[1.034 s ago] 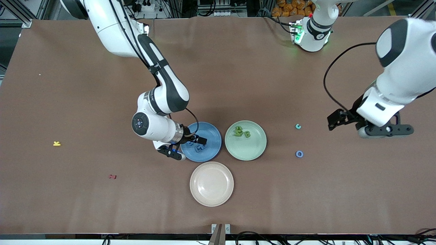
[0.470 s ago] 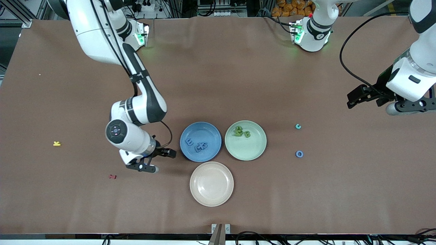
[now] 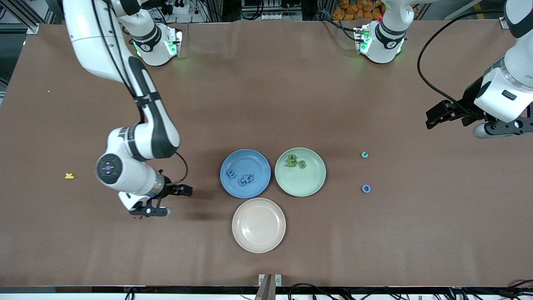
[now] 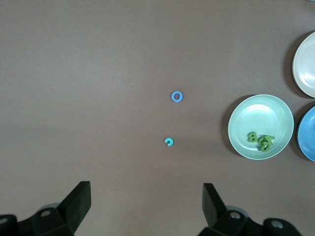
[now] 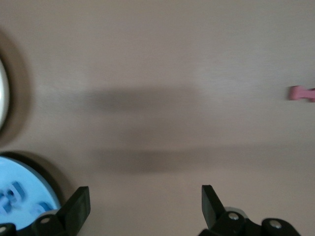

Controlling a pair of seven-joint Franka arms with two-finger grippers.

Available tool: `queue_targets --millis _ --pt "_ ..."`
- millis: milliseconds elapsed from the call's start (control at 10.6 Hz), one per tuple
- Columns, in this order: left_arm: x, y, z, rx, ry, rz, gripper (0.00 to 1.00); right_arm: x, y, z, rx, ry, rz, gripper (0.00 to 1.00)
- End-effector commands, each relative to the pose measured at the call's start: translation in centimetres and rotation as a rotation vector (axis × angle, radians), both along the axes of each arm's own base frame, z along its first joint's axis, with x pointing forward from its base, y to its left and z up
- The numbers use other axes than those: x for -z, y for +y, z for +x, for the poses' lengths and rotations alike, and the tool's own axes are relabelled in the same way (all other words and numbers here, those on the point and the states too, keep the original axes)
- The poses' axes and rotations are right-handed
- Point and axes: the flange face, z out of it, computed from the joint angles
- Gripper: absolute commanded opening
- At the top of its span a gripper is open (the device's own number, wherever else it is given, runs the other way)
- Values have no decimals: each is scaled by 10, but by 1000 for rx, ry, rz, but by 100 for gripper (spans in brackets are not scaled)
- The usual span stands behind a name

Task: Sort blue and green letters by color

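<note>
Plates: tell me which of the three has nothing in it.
The cream plate, nearest the front camera. The blue plate holds blue letters, and the green plate holds green letters.

Even overhead light, soft shadows, blurred right wrist view

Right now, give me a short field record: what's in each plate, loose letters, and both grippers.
blue plate: blue letters
green plate: green letters
cream plate: nothing in it
loose on table: blue O, teal C, toward the left arm's end; yellow letter and red letter, toward the right arm's end
left gripper: open, holds nothing
right gripper: open, holds nothing, over bare table beside the blue plate
</note>
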Motion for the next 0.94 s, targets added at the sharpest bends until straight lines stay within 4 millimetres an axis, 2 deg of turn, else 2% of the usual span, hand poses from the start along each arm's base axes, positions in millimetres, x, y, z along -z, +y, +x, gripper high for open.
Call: queue_targets --millis 0,188,376,658,846 --pt "-6 2 -3 4 8 -7 100 -67 -52 -12 -115 -20 -31 100" --pt "-6 1 -3 -1 8 -8 100 -123 -69 -37 -139 -65 -78 100" --pt "-6 -2 -4 -1 8 -9 100 -173 -90 -53 -123 -56 -66 100" --pt "-6 -4 -4 1 8 -9 100 -231 -112 -76 -131 -70 -87 100" --pt "-6 -4 -4 -1 8 -9 100 -264 -116 -87 -137 -68 -91 100"
